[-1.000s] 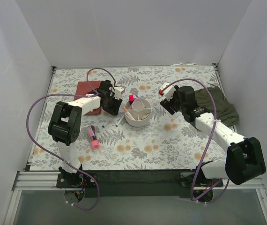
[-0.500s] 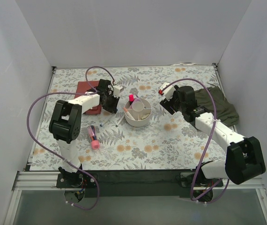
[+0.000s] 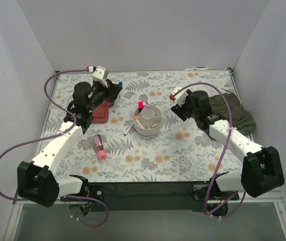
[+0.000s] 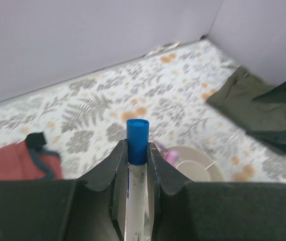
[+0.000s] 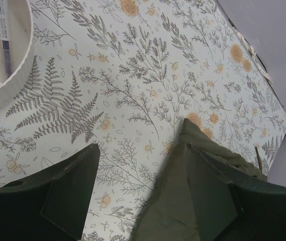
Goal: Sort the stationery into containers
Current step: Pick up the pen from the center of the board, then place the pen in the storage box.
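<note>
My left gripper (image 3: 115,89) is raised over the back left of the table and shut on a blue-capped pen (image 4: 138,134); the blue cap sticks out past the fingertips (image 3: 119,83). The round white organiser (image 3: 148,132) stands mid-table with a pink marker (image 3: 140,105) and other items in it, and it shows just right of the pen in the left wrist view (image 4: 203,153). My right gripper (image 3: 178,111) is open and empty just right of the organiser. A black highlighter with pink cap (image 3: 100,147) and a thin pen (image 3: 128,129) lie on the table left of the organiser.
A rust-red cloth (image 3: 102,111) lies at the back left, partly under my left arm. An olive-green cloth (image 3: 236,114) lies at the right edge, with its edge showing between my right jaws (image 5: 183,211) in the right wrist view. White walls enclose the floral table cover (image 3: 183,150).
My left arm has swung up and back to the left, away from the organiser, carrying the blue-capped pen. The right arm has hardly moved.
</note>
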Motion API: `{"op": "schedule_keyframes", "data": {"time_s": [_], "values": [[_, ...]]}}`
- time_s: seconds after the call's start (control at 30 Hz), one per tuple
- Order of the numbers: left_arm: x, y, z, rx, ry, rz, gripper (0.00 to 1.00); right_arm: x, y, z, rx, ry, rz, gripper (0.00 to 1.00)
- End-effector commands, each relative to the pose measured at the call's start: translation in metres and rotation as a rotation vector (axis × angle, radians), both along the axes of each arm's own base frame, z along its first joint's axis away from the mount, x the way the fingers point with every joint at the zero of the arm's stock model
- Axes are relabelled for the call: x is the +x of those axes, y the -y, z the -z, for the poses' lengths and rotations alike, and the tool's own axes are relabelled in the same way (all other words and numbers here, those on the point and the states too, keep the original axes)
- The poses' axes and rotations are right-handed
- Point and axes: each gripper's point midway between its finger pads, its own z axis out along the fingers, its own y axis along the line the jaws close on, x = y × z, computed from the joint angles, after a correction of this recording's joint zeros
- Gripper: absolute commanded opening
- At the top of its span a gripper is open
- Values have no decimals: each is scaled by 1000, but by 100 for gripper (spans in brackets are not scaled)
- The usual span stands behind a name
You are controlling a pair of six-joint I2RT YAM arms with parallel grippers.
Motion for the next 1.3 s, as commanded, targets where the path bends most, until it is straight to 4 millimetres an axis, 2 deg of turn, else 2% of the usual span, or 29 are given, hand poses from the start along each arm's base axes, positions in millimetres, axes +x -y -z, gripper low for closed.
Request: {"op": "schedule_keyframes", "data": {"time_s": [0.0, 0.1, 0.13, 0.27, 0.4, 0.73, 1.0, 1.27], "values": [[4, 17, -7, -277, 23, -51, 0, 14, -5, -24, 32, 69, -3, 77], [17, 25, -9, -381, 16, -118, 0, 14, -5, -23, 31, 66, -1, 77], [14, 37, -9, -383, 22, -104, 0, 14, -5, -22, 30, 62, -2, 77], [13, 59, -11, -403, 82, -55, 0, 13, -3, -19, 14, 54, 5, 77], [7, 74, 6, -399, 73, -12, 0, 12, 0, -16, 2, 49, 13, 77], [-2, 79, 45, -396, 25, -9, 0, 12, -1, -4, -3, 17, 8, 77], [-5, 89, 65, -404, 15, 9, 0, 7, 0, 5, -12, 1, 7, 77], [-17, 87, 88, -403, -38, 14, 0, 2, 5, 10, -24, -3, 9, 76]]}}
